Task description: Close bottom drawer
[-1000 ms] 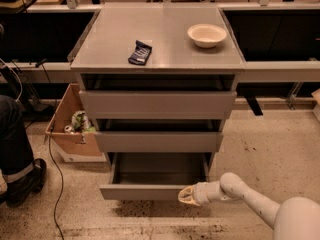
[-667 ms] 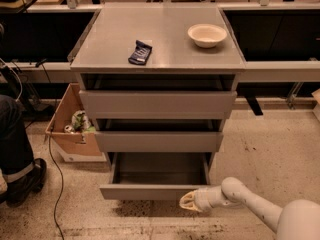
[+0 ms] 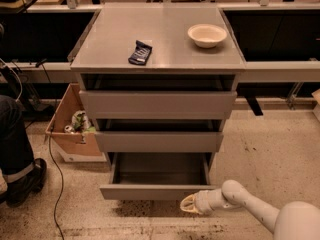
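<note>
The bottom drawer of a grey three-drawer cabinet is pulled out. Its slim flat front faces me and its long grey tray interior looks empty. My gripper is low at the right part of that front, just below and in front of its lower edge. The white arm reaches in from the lower right. The two drawers above, the middle one and the top one, stand slightly out from the frame.
On the cabinet top lie a dark packet and a cream bowl. A cardboard box with rubbish stands left of the cabinet. A person's leg and shoe and a cable are at far left. Benches run behind.
The gripper has shifted slightly down along the drawer front's right end. The drawer stands open about as far as before.
</note>
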{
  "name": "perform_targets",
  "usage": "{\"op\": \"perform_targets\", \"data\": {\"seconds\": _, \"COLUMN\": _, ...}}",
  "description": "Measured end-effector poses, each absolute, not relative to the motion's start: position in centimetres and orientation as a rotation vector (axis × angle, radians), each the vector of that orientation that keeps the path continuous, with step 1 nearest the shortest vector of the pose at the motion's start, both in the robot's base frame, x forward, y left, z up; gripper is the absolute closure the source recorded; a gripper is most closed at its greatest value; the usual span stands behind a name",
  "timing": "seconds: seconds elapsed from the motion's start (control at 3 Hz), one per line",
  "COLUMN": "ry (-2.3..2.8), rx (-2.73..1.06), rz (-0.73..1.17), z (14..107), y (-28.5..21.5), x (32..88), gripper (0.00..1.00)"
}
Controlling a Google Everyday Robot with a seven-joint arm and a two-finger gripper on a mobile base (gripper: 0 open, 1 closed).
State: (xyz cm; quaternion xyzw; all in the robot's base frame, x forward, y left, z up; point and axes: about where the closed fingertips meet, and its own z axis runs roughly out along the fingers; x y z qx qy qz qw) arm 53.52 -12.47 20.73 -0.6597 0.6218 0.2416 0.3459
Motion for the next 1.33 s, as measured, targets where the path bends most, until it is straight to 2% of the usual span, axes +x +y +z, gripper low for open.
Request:
{"op": "perform_targets", "data": {"seconds": 1.0, "ry": 1.576, "rx": -1.493, "rz": 0.578, "z": 16.6, "y": -12.6, "x": 58.1, "gripper": 1.0}}
{"op": "perform_targets", "data": {"seconds": 1.33, "ry": 1.57, "rx": -1.381, "rz": 0.496, "z": 16.0, "y": -12.8, "x": 60.8, "gripper": 1.0}}
